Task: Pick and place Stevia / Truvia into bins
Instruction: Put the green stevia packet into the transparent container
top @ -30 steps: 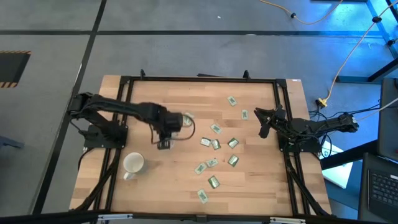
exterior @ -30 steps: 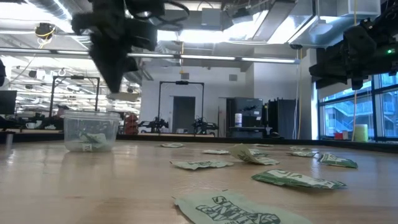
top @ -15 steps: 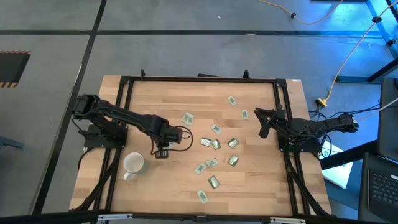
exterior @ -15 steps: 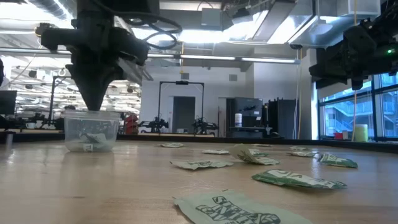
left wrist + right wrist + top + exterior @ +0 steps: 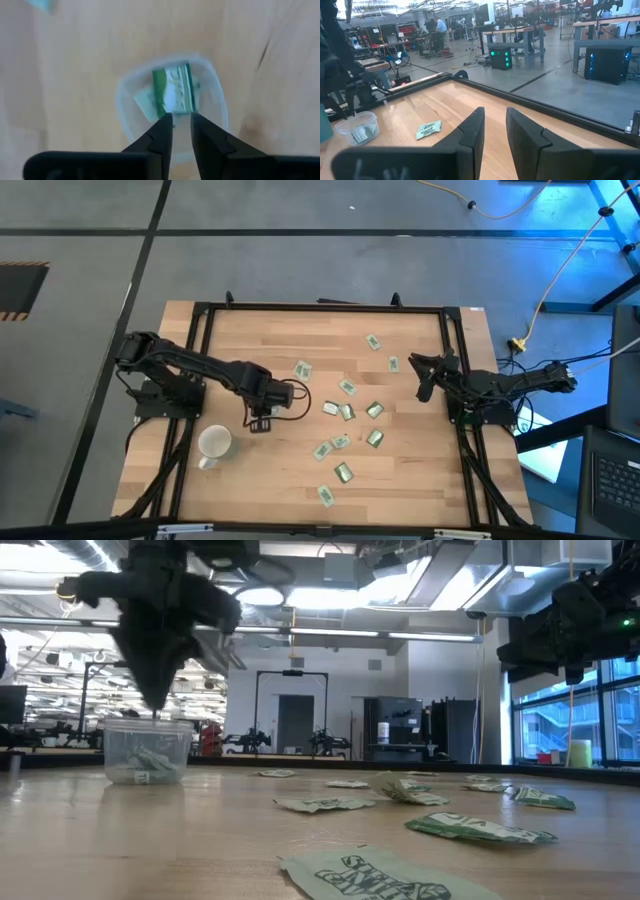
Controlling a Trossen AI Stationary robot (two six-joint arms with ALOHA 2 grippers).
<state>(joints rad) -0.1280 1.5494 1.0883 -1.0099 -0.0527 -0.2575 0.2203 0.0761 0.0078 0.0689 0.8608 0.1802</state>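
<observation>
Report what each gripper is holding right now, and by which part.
Nothing is held. The left gripper hangs open over the clear cup, a green sachet lying loose inside it. The right gripper waits open and empty at the table's right side.

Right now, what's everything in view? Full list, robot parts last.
table: one, light wood with a black frame, between the arms
loose sachets: about twelve, green and white, scattered over the middle and right of the table
cup: one, clear, left of middle, directly under the left gripper
sachets in the cup: at least two, green and white
mug: one, white, near the left front edge
cable: one, yellow, on the floor to the right
left gripper: dark, above the cup, fingers apart, empty
right gripper: dark, at the right edge, open, empty
</observation>
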